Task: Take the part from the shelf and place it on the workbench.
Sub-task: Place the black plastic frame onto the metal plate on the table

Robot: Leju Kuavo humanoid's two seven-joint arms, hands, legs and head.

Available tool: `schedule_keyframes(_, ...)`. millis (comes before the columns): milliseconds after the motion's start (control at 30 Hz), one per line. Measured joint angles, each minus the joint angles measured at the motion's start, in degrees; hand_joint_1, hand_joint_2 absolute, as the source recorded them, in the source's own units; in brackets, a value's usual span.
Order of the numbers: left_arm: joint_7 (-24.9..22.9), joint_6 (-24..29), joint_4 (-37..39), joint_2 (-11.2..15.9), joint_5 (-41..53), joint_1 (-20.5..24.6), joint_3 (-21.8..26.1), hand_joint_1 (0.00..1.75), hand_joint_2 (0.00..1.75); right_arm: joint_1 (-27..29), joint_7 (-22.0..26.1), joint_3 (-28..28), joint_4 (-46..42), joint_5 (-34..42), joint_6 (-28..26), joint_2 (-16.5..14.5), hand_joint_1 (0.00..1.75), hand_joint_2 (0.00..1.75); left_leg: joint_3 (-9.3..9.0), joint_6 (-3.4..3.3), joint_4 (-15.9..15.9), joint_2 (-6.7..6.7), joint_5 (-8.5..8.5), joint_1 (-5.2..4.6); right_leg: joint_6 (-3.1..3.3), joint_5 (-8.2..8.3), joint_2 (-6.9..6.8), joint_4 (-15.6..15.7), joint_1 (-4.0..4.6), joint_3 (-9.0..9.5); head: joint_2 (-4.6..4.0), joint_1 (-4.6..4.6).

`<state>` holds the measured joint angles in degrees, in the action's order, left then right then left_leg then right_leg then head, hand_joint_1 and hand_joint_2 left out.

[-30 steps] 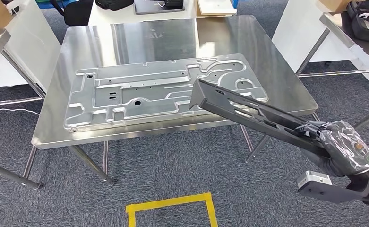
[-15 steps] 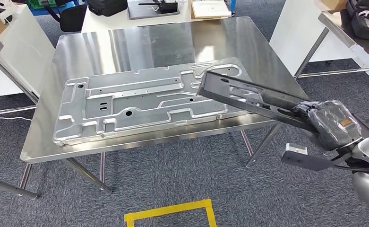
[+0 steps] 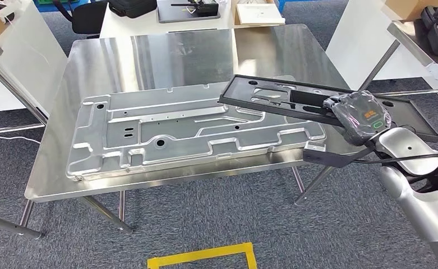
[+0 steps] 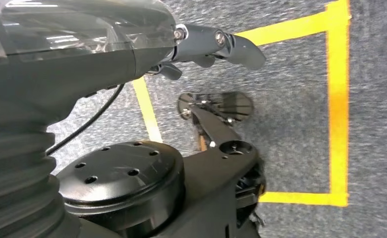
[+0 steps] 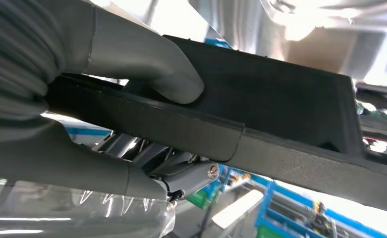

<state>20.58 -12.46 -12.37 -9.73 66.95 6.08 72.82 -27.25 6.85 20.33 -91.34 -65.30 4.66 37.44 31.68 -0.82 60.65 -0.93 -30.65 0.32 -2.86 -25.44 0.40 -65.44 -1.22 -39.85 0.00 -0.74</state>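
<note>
A long flat black part (image 3: 284, 100) hangs nearly level above the right side of the steel workbench (image 3: 149, 56). My right hand (image 3: 361, 115), wrapped in clear plastic, grips it near the middle of its near long edge. In the right wrist view the thumb (image 5: 146, 64) presses on the black part (image 5: 280, 114) and the fingers clamp it from the other side. The part's left end lies over the big stamped metal panel (image 3: 177, 131) that rests on the bench; its right end juts past the bench's right edge. My left hand (image 4: 216, 42) hangs over the carpet, holding nothing.
The silver panel covers most of the bench's front half; the back half is bare steel. White tables (image 3: 368, 39) stand at right and left, another with a case (image 3: 188, 10) behind. Yellow tape (image 3: 202, 256) marks the grey carpet in front.
My right hand has lifted and swung the black part from a steep tilt to almost level, carrying it further over the bench. The camera has shifted a little.
</note>
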Motion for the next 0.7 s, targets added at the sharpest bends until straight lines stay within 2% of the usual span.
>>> schedule_keyframes(33,-0.04,0.00,0.00,0.03,0.05,0.04,-0.12,0.00,1.75,-1.30,-0.09,1.08,0.84,-0.27,0.04,-0.47,1.75,1.75,-0.23,0.34,0.01,-0.10,-0.34,-0.02,0.13,0.83,0.00,2.75,0.09,1.17,0.00,-0.02)
schedule_keyframes(67,-0.09,-0.01,0.00,0.05,0.09,0.08,-0.21,0.00,1.75,-2.49,-0.16,2.15,1.71,-0.55,0.09,-0.96,1.75,1.75,-0.26,0.66,-0.05,-0.16,-0.53,-0.07,0.31,0.72,0.02,4.13,0.22,1.85,0.00,0.00)
schedule_keyframes(167,-0.14,-0.05,0.00,0.13,0.13,0.16,-0.33,0.00,1.75,-5.23,-0.61,5.03,3.82,-1.40,0.15,-2.41,1.75,1.75,-0.42,1.41,-0.44,-0.14,-0.79,-0.15,1.28,-0.57,0.05,4.96,0.20,2.65,0.00,0.06)
schedule_keyframes(233,-0.12,-0.09,0.00,0.19,0.13,0.22,-0.39,0.00,1.75,-6.83,-1.14,6.71,4.96,-1.96,0.06,-3.59,1.75,1.75,0.35,1.86,1.85,0.14,-1.81,-0.22,2.03,-1.05,-0.04,5.18,-0.07,3.44,0.00,0.12)
schedule_keyframes(267,-0.12,-0.11,0.00,0.23,0.13,0.23,-0.42,0.00,1.75,-7.68,-1.46,7.59,5.58,-2.30,0.01,-4.33,1.75,1.75,1.86,1.96,4.76,0.29,-2.79,-0.20,2.35,-1.29,-0.09,5.25,-0.11,3.81,0.00,0.16)
schedule_keyframes(333,-0.14,-0.15,0.00,0.29,0.13,0.19,-0.43,0.00,1.75,-9.28,-2.15,9.38,6.93,-3.13,-0.11,-5.94,1.75,1.75,6.63,1.98,12.50,0.41,-4.84,-0.21,2.80,-1.85,-0.12,5.26,-0.03,4.42,0.00,0.20)
schedule_keyframes(367,-0.15,-0.16,0.00,0.33,0.13,0.15,-0.44,0.00,1.75,-9.92,-2.56,10.32,7.64,-3.68,-0.18,-6.84,1.75,1.75,8.70,1.96,15.15,0.40,-4.92,-0.22,2.89,-2.18,-0.09,5.26,0.04,4.82,0.00,0.20)
schedule_keyframes(400,-0.15,-0.16,0.00,0.36,0.13,0.12,-0.45,0.00,1.75,-10.54,-2.99,11.29,8.37,-4.39,-0.26,-7.81,1.75,1.75,9.91,1.93,15.84,0.40,-3.88,-0.24,2.91,-2.57,-0.05,5.26,0.09,5.32,0.00,0.19)
schedule_keyframes(433,-0.16,-0.17,0.00,0.40,0.13,0.11,-0.46,0.00,1.75,-11.20,-3.47,12.25,9.10,-5.20,-0.31,-8.91,1.75,1.75,10.05,1.85,14.30,0.40,-1.77,-0.26,2.88,-2.98,0.00,5.26,0.12,5.93,0.00,0.19)
schedule_keyframes(500,-0.18,-0.21,0.00,0.56,0.13,0.11,-0.47,0.00,1.75,-12.77,-4.44,14.05,10.50,-6.81,-0.38,-11.29,1.75,1.75,8.25,1.56,7.39,0.42,3.43,-0.33,2.64,-3.88,0.11,5.28,0.11,7.10,-0.01,0.19)
schedule_keyframes(533,-0.19,-0.23,0.00,0.65,0.13,0.14,-0.47,0.00,1.75,-13.63,-4.87,14.87,11.13,-7.57,-0.42,-12.37,1.75,1.75,7.16,1.41,4.17,0.41,4.87,-0.39,2.44,-4.26,0.17,5.25,0.22,7.42,-0.01,0.19)
schedule_keyframes(567,-0.23,-0.25,0.00,0.72,0.14,0.18,-0.48,0.00,1.75,-14.47,-5.24,15.70,11.71,-8.33,-0.46,-13.38,1.75,1.75,6.44,1.28,2.10,0.40,5.39,-0.43,2.23,-4.52,0.21,5.30,0.30,7.53,-0.01,0.19)
schedule_keyframes(600,-0.29,-0.28,0.00,0.76,0.16,0.21,-0.51,0.00,1.75,-15.22,-5.60,16.55,12.27,-9.16,-0.50,-14.34,1.75,1.75,6.12,1.16,1.23,0.34,5.10,-0.49,2.01,-4.65,0.23,5.42,0.37,7.48,-0.01,0.19)
schedule_keyframes(700,-0.51,-0.33,0.00,0.86,0.37,0.30,-0.60,0.00,1.75,-17.01,-6.33,18.77,13.42,-11.26,-0.49,-17.03,1.75,1.75,5.70,0.63,0.26,0.16,4.56,-0.24,1.33,-5.06,0.15,5.53,0.38,7.43,0.00,0.18)
